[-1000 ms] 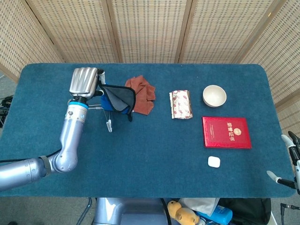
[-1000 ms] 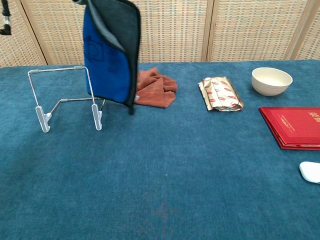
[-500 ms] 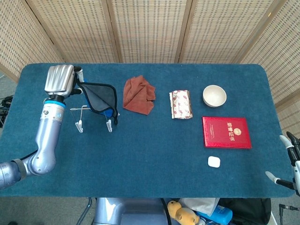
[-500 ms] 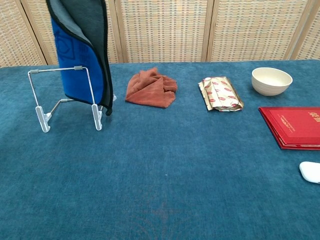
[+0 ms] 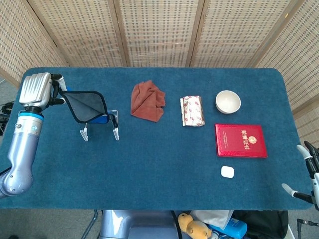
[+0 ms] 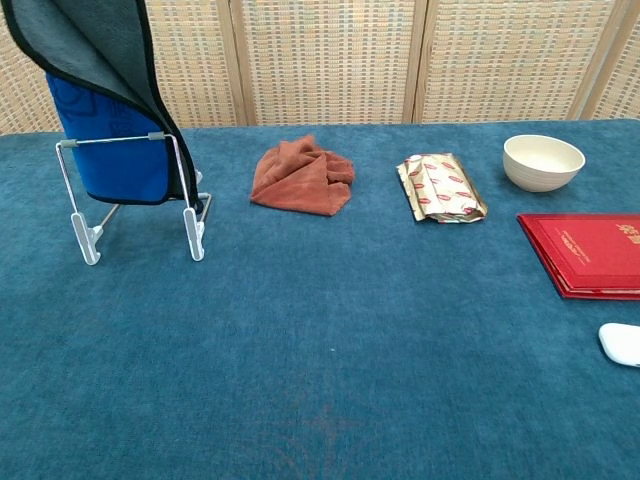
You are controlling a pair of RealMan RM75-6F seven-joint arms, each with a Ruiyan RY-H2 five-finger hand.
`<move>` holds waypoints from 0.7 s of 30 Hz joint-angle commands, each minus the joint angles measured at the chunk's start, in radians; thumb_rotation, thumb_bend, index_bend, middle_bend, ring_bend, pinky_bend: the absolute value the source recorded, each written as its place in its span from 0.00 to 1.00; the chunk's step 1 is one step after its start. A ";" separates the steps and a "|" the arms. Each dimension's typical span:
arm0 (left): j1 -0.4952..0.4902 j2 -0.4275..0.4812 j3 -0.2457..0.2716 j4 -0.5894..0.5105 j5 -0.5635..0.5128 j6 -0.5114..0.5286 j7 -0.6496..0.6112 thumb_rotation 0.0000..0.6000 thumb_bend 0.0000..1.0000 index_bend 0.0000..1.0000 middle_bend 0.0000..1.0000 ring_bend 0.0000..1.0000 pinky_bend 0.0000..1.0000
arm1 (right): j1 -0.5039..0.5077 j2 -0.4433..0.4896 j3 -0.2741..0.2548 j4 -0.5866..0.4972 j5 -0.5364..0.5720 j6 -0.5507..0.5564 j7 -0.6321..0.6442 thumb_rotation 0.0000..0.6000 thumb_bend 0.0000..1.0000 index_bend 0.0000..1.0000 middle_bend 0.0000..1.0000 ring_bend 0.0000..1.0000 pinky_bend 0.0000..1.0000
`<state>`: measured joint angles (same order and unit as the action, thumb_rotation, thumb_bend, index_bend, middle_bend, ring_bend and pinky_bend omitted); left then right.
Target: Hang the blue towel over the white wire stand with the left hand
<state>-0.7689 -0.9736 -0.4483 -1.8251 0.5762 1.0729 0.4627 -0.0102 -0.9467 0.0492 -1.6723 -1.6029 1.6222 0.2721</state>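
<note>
My left hand is raised at the table's far left and holds the blue towel by its corner. The towel, grey on one face with a dark hem, hangs from the hand. In the chest view the towel drapes down behind the top bar of the white wire stand, and its blue face shows through the frame. The stand sits on the blue tablecloth just below the towel. My right hand shows only as fingertips at the lower right edge, and how its fingers lie is unclear.
A crumpled rust-red cloth lies right of the stand. Further right are a patterned packet, a cream bowl, a red booklet and a small white object.
My left hand has swung left across the table, carrying the towel from beside the rust cloth to over and behind the wire stand. The right hand is unmoved.
</note>
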 commanded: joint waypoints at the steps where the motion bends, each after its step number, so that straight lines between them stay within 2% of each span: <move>1: 0.050 0.045 0.017 -0.039 0.077 0.015 -0.062 1.00 0.63 0.80 0.85 0.87 0.83 | 0.000 0.000 0.000 -0.001 -0.002 0.002 -0.002 1.00 0.00 0.02 0.00 0.00 0.00; 5: 0.077 0.064 0.034 -0.052 0.131 0.020 -0.103 1.00 0.63 0.80 0.85 0.87 0.83 | -0.001 0.000 -0.003 -0.004 -0.010 0.005 -0.005 1.00 0.00 0.02 0.00 0.00 0.00; 13: 0.149 0.049 0.125 -0.054 0.310 0.019 -0.195 1.00 0.63 0.80 0.85 0.86 0.82 | -0.004 0.005 -0.003 -0.007 -0.012 0.013 0.003 1.00 0.00 0.02 0.00 0.00 0.00; 21: 0.174 0.009 0.176 0.000 0.373 0.011 -0.244 1.00 0.63 0.80 0.85 0.86 0.82 | -0.007 0.007 -0.006 -0.007 -0.019 0.020 0.007 1.00 0.00 0.02 0.00 0.00 0.00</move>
<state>-0.5988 -0.9593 -0.2786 -1.8318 0.9445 1.0871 0.2251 -0.0172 -0.9403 0.0435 -1.6794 -1.6218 1.6425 0.2794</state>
